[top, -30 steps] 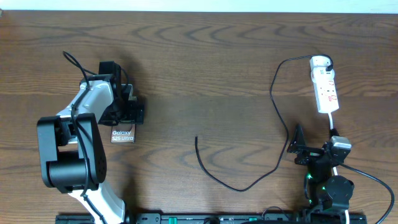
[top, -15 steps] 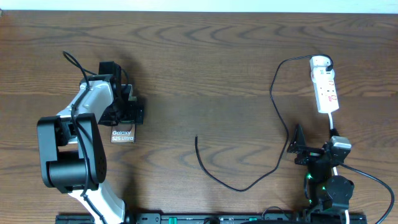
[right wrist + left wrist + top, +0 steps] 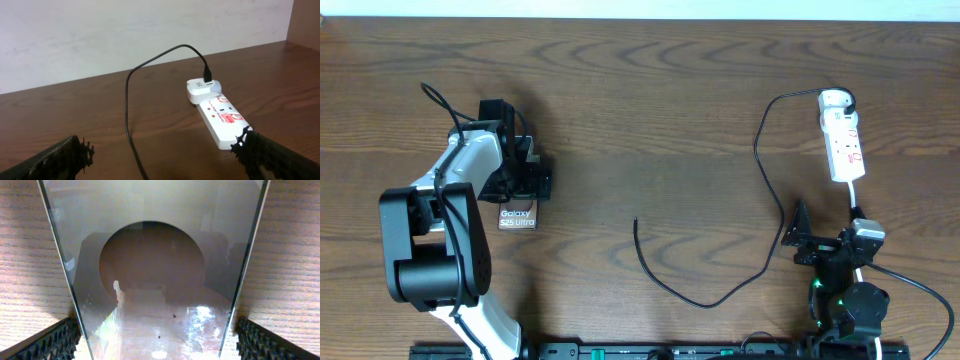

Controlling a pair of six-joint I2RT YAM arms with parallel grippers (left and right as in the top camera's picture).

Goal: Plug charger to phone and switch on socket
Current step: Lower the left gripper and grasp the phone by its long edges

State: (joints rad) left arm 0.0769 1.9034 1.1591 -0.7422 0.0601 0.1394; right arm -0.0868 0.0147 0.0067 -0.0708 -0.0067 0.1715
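Overhead, the left arm [image 3: 470,165] hides most of the phone [image 3: 517,218]; both arms' jaws stand apart.

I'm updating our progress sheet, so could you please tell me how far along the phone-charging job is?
Done: the charger is plugged in at one end of the socket. In hand: the open left gripper straddles the phone without clamping it. Left: the free tip lies on the table, apart from the phone, and the open right gripper is short of the socket, holding nothing.
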